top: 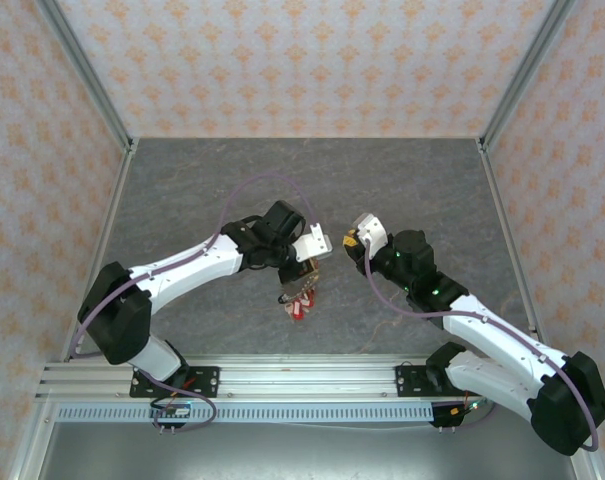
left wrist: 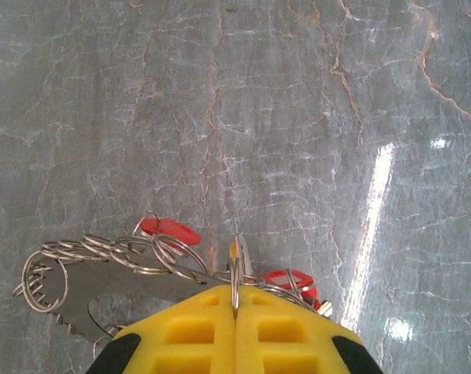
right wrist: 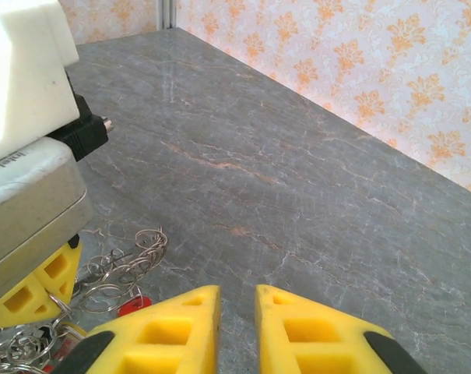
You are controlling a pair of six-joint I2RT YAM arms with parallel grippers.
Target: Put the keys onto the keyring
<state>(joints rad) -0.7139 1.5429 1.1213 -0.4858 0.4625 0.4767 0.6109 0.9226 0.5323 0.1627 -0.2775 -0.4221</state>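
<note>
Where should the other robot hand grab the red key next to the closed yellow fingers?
Probably the red key by its plastic head, pinched across the flat faces. Come from the outer side, away from the left gripper: the head pokes clear there, while wire rings tangle the rest.

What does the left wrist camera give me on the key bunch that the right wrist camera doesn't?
Left wrist: the left gripper shut on a wire ring, with the toothed keyring and two red keys beyond it. Right wrist: the right gripper, jaws slightly apart and empty, and the patterned wall. Both: tangled wire rings, a red key, the marble table.
</note>
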